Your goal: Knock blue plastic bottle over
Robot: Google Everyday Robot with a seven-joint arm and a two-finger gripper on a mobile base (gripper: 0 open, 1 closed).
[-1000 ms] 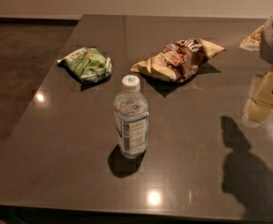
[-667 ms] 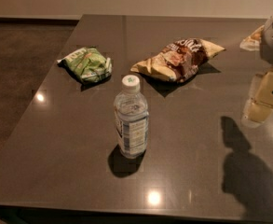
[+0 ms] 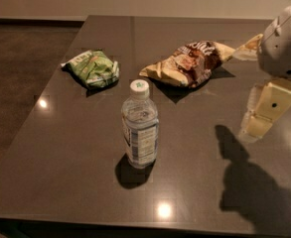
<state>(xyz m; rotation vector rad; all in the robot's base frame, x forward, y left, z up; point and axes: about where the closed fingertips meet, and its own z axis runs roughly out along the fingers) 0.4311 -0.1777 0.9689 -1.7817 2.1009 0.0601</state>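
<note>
The blue plastic bottle [image 3: 140,124] stands upright on the dark table [image 3: 75,148], a little left of the middle and toward the front. It is clear, with a white cap bearing a green mark and a white-and-blue label. My gripper [image 3: 254,125] hangs at the right edge of the view, above the table and well to the right of the bottle, apart from it. The arm's white housing [image 3: 284,43] sits above the gripper. The gripper's shadow falls on the table to the front right.
A green snack bag [image 3: 93,68] lies at the back left of the table. A brown-and-yellow chip bag [image 3: 189,62] lies behind the bottle, at the back middle. The table's left edge drops to a dark floor [image 3: 16,68].
</note>
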